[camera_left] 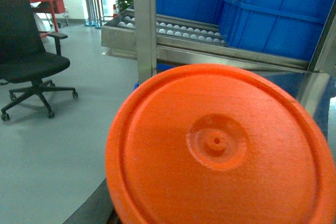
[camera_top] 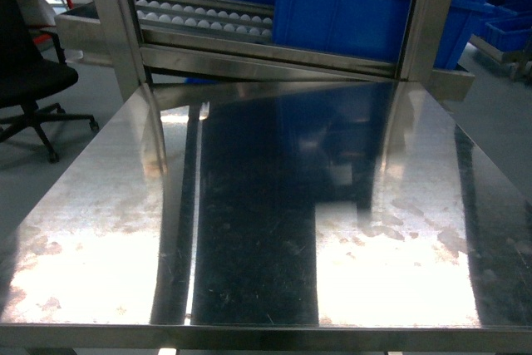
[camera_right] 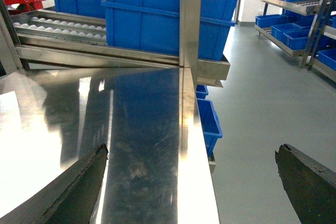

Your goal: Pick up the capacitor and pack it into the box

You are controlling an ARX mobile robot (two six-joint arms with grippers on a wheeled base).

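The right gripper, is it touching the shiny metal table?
Apart. In the right wrist view the right gripper hangs open, its dark fingers spread wide and holding nothing. It sits above the shiny metal table, with clear space underneath.

I find nothing here that I can read. The blue bins [camera_top: 349, 6] behind my bench [camera_top: 249, 230] carry no label or number that I can make out, and the steel top shows only glare and reflections. The orange disc [camera_left: 218, 148] filling my left wrist view is plain, with a moulded centre boss and no lettering. The bins on the shelves [camera_right: 294, 3] to my right are too small to show any marking.
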